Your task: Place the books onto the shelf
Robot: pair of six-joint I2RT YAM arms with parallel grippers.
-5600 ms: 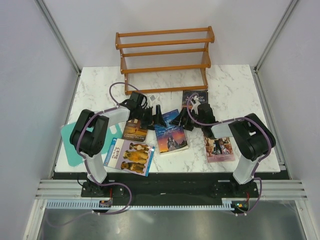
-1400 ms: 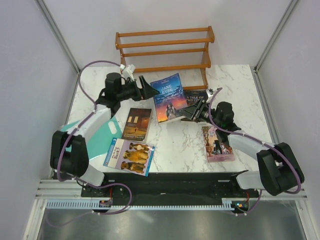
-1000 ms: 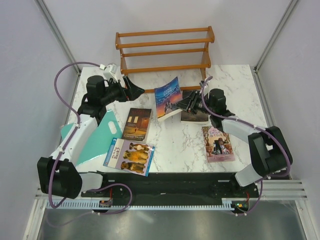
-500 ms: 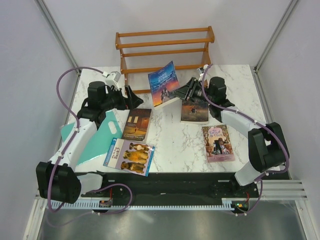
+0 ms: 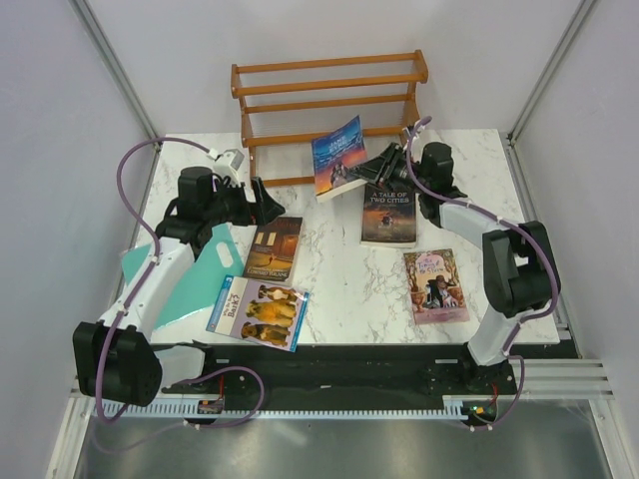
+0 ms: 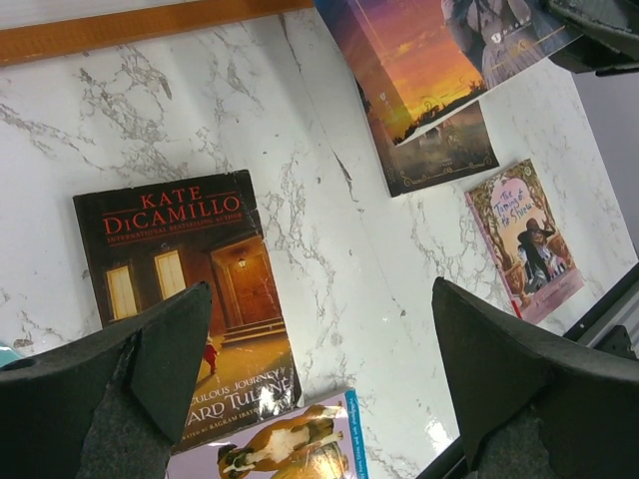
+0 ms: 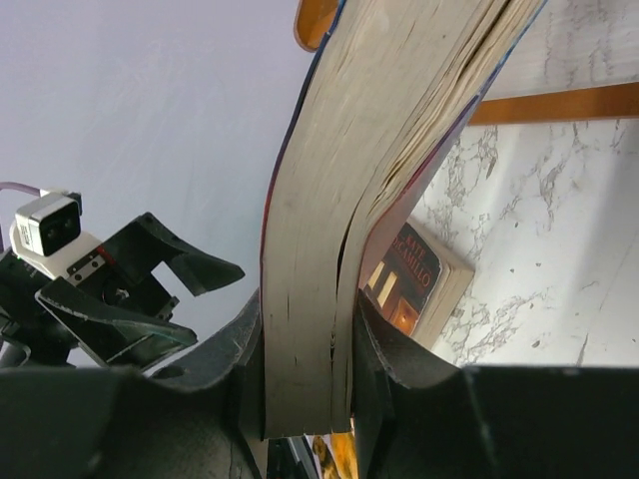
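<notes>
Now holds the blue book (image 5: 337, 158) higher off the counter (image 5: 344, 289) and nearer the shelf (image 5: 329, 98) than before, pinched at one edge in the right tool (image 5: 377, 170), left tool (image 5: 262, 203) spread wide nearby; may let it twist or slip against the rails, given the fanning pages.

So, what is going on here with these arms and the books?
The right pincer grips the blue book, holding it raised and tilted just before the shelf. The left pincer is open and empty, near the brown-orange book. The other books lie flat on the table; the shelf holds none.
</notes>
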